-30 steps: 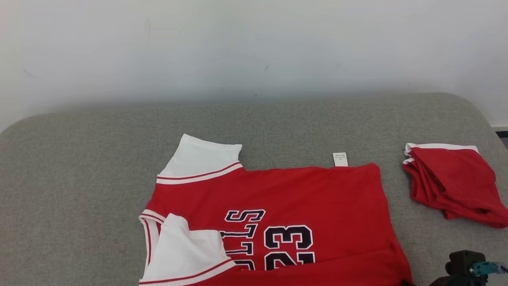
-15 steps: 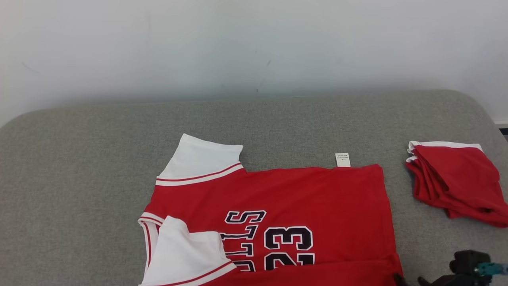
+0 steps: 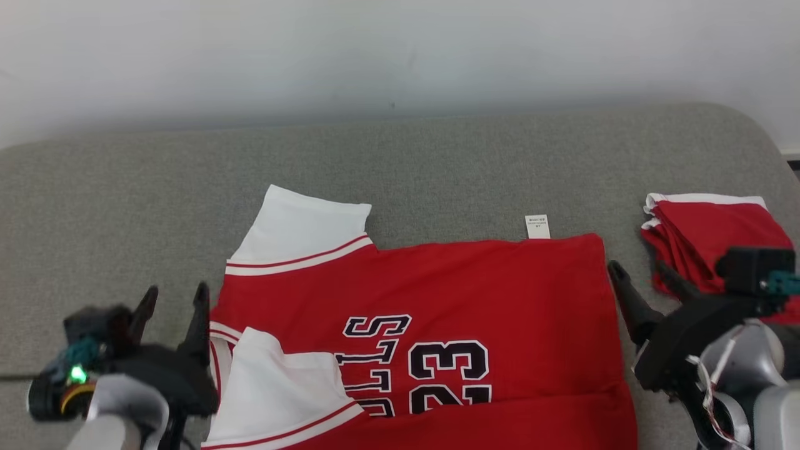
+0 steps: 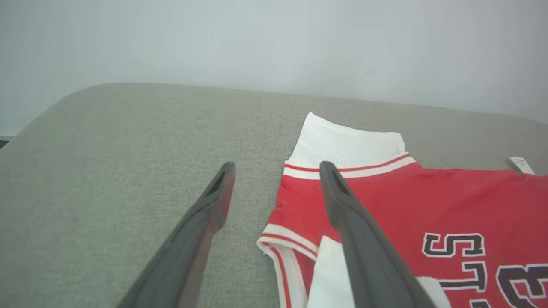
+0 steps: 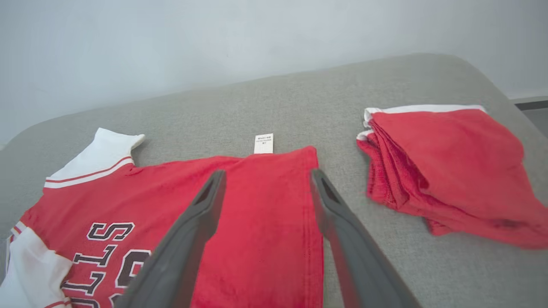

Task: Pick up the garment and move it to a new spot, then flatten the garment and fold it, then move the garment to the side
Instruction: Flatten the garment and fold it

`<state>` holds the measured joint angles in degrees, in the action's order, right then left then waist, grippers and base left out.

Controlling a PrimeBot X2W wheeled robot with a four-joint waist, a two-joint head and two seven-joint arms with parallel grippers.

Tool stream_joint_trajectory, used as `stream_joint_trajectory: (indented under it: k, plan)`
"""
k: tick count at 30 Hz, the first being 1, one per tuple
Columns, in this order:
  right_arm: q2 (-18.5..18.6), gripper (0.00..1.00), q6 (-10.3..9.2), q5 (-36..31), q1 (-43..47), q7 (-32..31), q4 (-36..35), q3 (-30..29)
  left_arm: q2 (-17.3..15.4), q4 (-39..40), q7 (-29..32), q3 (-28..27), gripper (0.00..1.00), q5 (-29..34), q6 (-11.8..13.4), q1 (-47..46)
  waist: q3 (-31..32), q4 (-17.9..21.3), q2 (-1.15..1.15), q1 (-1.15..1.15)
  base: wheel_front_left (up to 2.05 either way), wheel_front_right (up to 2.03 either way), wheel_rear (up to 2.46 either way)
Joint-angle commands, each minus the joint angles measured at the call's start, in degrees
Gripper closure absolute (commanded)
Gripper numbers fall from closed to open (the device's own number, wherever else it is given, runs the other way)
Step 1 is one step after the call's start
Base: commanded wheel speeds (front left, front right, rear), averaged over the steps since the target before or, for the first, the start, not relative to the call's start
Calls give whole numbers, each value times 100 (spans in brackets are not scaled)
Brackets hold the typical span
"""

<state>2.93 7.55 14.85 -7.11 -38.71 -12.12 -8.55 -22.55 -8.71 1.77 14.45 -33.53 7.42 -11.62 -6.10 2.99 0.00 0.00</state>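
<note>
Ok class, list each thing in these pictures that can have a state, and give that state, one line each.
red jersey, spread flat on the grey cushion, held by nothing.
near sleeve, folded in over the jersey's front.
white label, sticking out past the jersey's far edge.
red stack, folded, lying apart from the jersey.
left gripper, open, empty.
right gripper, open, empty.

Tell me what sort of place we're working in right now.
Probably an indoor garment-folding test station: a grey fabric-covered surface with rounded corners against a bare white wall, a red jersey spread on it, and a folded red garment set aside at its right.
</note>
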Motion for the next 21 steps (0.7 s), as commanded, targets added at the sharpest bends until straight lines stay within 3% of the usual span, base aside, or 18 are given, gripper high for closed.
stream_joint_trajectory:
  k: [1, 8, 14, 21]
  plan:
    - [59, 0, -15, -48, -211, 44, 92, 130, 27, -167, 156, 112, 0, 91, -89, -413, -353, 158, 0, 0, 0, 0, 0]
    - [225, 0, -15, 69, -1219, 205, 730, 1070, 149, -1612, 787, 482, 0, 240, -499, -2347, -1038, 526, 0, 0, 0, 0, 0]
    - [320, 0, -15, 142, -1989, 408, 1013, 1623, 45, -2620, 1140, 660, 0, 366, -840, -3440, -1515, 895, 0, 0, 0, 0, 0]
    - [318, 0, -15, 205, -2365, 666, 1243, 1843, -69, -3313, 1333, 739, 0, 451, -927, -4055, -1785, 1071, 0, 0, 0, 0, 0]
